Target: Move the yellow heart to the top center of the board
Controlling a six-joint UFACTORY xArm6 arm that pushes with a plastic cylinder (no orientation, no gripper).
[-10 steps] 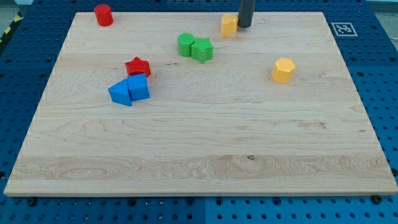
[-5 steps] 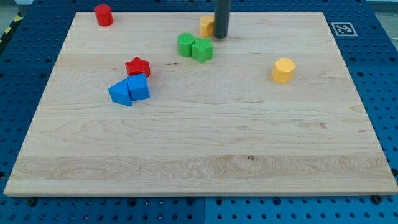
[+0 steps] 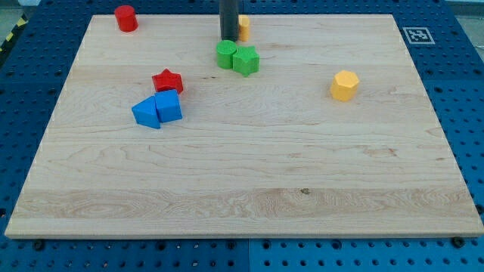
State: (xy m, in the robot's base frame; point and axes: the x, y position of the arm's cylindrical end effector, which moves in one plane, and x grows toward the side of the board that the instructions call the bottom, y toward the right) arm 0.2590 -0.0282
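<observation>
The yellow heart [image 3: 243, 28] sits near the view's top edge of the board, about at its centre, and is partly hidden behind my rod. My tip [image 3: 228, 38] rests on the board just to the left of the heart and right above the two green blocks [image 3: 237, 57]. Whether the tip touches the heart cannot be told.
A red cylinder [image 3: 125, 18] stands at the top left corner. A red star [image 3: 167, 81] lies next to two blue blocks [image 3: 158, 109] at the left. A yellow hexagon block [image 3: 344, 85] is at the right. The wooden board [image 3: 249, 189] ends just beyond the heart.
The yellow heart has slid left along the top edge, from right of centre to about the centre. My tip moved left, from the heart's right side to its left side.
</observation>
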